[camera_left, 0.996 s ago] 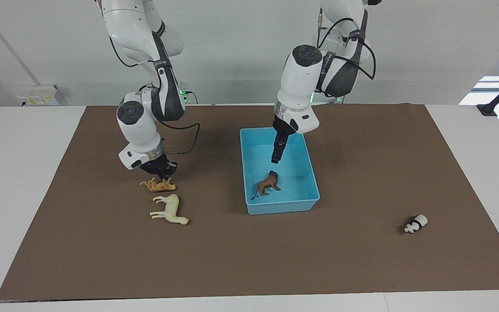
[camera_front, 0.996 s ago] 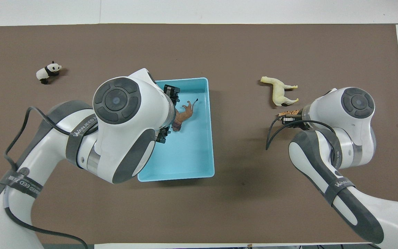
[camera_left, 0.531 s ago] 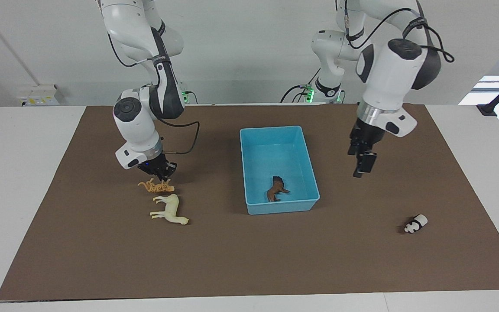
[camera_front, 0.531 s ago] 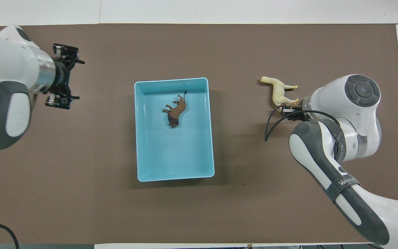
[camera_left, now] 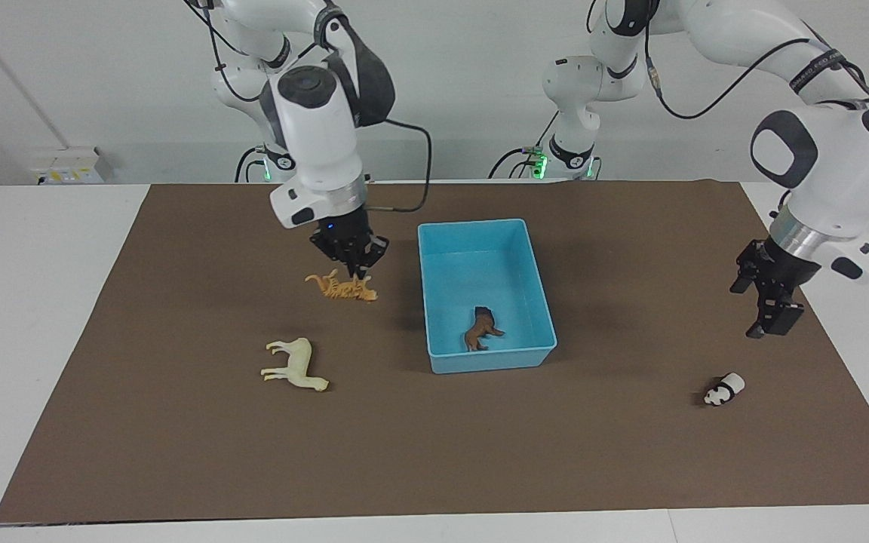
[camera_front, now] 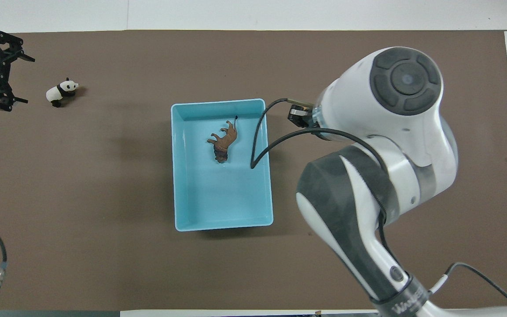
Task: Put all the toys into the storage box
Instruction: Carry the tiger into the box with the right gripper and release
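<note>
Right gripper (camera_left: pixel 355 265), clenched on the spotted big cat (camera_left: pixel 342 288), hangs above the mat beside the storage box (camera_left: pixel 548 313) holding only the lion (camera_left: pixel 482 329); horse (camera_left: pixel 296 365) and panda (camera_left: pixel 723 389) remain out, left gripper (camera_left: pixel 768 304) spread empty.

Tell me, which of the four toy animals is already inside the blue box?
The dark brown lion alone lies in the storage box. The horse and panda lie on the mat; the spotted cat hangs from the right gripper.

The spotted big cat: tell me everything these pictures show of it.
The spotted big cat is a small orange-tan figurine with dark markings, plastic by its look, with four legs and a curled tail. It hangs level in the air, gripped at its back by the shut right gripper, above the brown mat beside the blue box. The overhead view hides it under the arm.
</note>
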Motion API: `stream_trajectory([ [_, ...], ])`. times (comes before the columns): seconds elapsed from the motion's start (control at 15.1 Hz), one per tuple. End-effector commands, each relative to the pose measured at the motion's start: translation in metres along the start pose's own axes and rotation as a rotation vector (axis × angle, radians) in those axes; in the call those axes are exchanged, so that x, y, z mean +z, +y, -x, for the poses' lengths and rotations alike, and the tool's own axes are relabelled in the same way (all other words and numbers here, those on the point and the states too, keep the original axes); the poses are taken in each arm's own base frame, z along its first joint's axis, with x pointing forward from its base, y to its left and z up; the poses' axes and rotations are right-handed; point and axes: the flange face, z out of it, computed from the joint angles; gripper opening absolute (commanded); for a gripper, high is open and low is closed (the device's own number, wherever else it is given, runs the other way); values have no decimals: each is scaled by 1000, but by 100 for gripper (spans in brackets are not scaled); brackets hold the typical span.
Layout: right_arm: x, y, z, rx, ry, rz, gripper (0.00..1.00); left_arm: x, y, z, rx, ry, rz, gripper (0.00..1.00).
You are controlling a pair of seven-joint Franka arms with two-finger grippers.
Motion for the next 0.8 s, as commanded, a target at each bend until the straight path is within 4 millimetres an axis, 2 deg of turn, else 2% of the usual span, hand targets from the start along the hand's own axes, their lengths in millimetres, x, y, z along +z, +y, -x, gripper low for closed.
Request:
stream_trajectory([
  [0.0,1,-67,34,4,-27,-64,0,70,11,-29,-123,-14,-107,100],
  [0.07,1,-91,56,-7,-40,-121,0,79,10,-32,-178,-12,-118,100],
  [0.13,0,-108,69,-12,-36,-152,0,83,9,-39,-236,-16,-115,100],
  [0.27,5,-133,80,-42,-24,-179,0,102,-1,-59,-352,-27,-115,100],
  [0.33,5,-137,82,-52,-18,-180,0,107,-2,-60,-373,-43,-106,100],
  [0.4,4,-137,84,-54,-22,-176,23,109,-2,-60,-380,-43,-100,100],
  [0.53,2,-137,86,-63,-12,-166,100,114,0,-62,-433,-36,-79,100],
  [0.66,2,-134,86,-72,-4,-139,100,138,4,-61,-453,-33,-91,100],
  [0.73,5,-130,85,-76,-13,-109,100,136,6,-65,-476,-29,-74,100],
])
